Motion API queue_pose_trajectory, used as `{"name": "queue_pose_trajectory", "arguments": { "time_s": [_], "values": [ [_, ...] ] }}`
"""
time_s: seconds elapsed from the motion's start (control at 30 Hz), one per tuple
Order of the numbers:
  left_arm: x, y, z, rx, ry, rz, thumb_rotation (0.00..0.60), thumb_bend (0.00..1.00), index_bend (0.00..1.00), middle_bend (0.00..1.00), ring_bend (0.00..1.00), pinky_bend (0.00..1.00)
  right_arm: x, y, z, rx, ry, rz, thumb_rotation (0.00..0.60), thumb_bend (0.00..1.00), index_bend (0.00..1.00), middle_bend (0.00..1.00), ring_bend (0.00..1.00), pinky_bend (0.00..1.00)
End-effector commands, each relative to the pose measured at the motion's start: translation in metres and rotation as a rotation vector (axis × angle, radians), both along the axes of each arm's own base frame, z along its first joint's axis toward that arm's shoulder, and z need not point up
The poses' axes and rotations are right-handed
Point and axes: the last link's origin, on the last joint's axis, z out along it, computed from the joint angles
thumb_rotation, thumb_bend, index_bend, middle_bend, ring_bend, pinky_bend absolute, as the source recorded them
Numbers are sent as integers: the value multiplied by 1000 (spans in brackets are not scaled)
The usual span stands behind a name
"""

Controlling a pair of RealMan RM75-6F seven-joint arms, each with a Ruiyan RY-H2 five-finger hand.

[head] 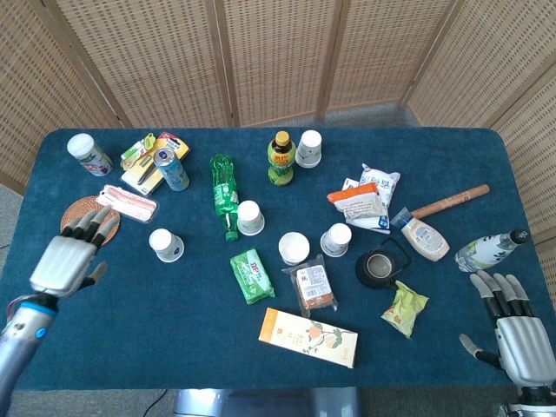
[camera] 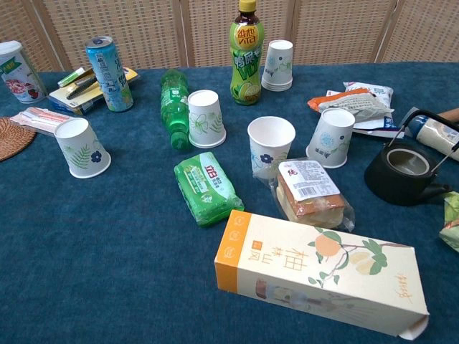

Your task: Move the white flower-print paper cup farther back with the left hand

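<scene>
The long orange-and-cream carton (camera: 319, 272) bears the large characters 柚, 林 and 风; behind it, the wrapped snack pack (camera: 310, 190) shows red print.
</scene>
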Motion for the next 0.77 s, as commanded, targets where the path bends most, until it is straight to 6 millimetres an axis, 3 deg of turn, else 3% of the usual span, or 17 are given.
{"name": "queue_pose_trajectory", "arguments": {
  "time_s": [0.03,0.33,0.5,0.77],
  "values": [
    [-19,-29,19,34,-53,56,600,430,0,0,0,46,0,0,2,-10,-2,0,600,226,0,0,0,0],
    [-55,-63,28,102,-178,146,600,431,0,0,0,0,-6,-5,9,-79,70,-12,600,225,0,0,0,0],
    [-61,-77,26,129,-261,83,600,431,0,0,0,0,-7,-4,11,-102,78,-12,600,225,0,0,0,0],
    [-55,-89,29,157,-283,-10,600,430,0,0,0,0,-7,-4,10,-97,70,-25,600,226,0,0,0,0]
  ]
}}
